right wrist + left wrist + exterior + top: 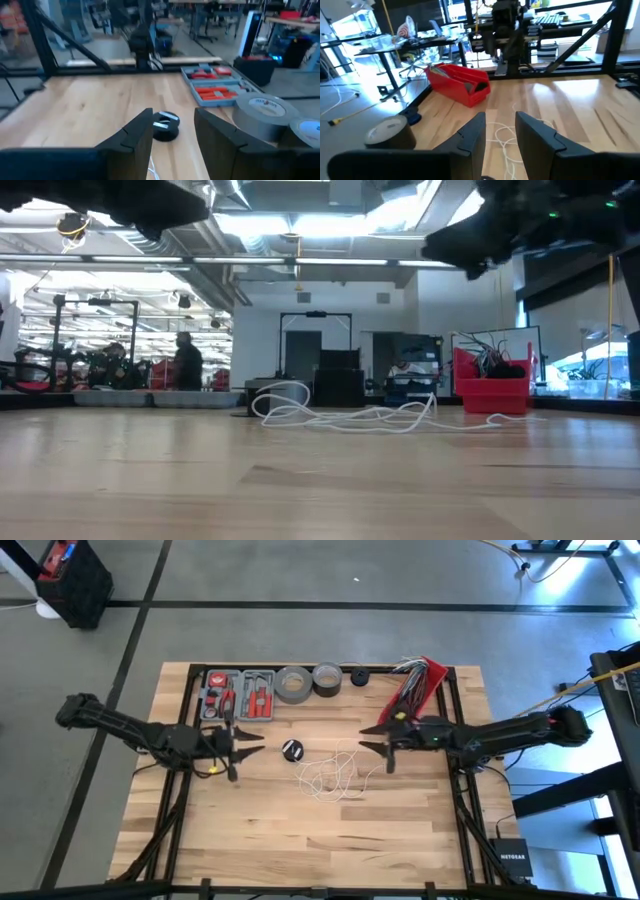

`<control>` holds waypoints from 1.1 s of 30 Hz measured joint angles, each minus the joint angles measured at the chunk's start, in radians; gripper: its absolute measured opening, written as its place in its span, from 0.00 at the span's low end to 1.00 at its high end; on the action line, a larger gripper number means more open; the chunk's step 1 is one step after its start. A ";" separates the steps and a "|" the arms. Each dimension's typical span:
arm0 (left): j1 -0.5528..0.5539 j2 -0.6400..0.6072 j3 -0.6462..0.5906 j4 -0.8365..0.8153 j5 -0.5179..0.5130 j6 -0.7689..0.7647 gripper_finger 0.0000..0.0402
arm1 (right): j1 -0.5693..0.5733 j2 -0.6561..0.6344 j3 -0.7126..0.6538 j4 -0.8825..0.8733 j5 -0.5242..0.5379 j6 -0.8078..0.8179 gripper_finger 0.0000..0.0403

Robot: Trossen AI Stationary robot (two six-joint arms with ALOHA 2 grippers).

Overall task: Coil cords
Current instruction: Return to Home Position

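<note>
A thin white cable (330,776) lies in a loose tangle on the wooden table's middle; it also shows in the low view (345,414) and the left wrist view (505,137). Its small black disc piece (291,749) rests flat on the table to the tangle's left, seen in the right wrist view (165,126). My left gripper (248,748) is open above the table, left of the disc. My right gripper (375,738) is open above the table, right of the tangle.
A grey tool tray with red tools (238,693), two grey tape rolls (294,684) (327,676) and a small black roll (360,677) stand along the far edge. A red bin of wires (420,680) stands at the far right. Bare wood lies near the front edge.
</note>
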 joint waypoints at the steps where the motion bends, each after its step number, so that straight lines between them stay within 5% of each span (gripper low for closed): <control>1: 0.005 -0.007 -0.003 -0.003 0.000 0.000 0.25 | 0.000 -0.033 -0.026 0.011 0.000 0.005 0.37; 14: 0.033 -0.010 -0.004 -0.012 -0.002 0.127 0.25 | 0.000 -0.398 -0.242 0.010 0.019 0.057 0.37; 25: 0.033 -0.010 -0.004 -0.031 -0.040 0.184 0.25 | 0.000 -0.545 -0.339 0.010 0.017 0.087 0.37; 33: 0.092 -0.009 -0.004 -0.041 0.259 0.063 0.25 | 0.000 -0.559 -0.352 0.022 0.035 0.070 0.37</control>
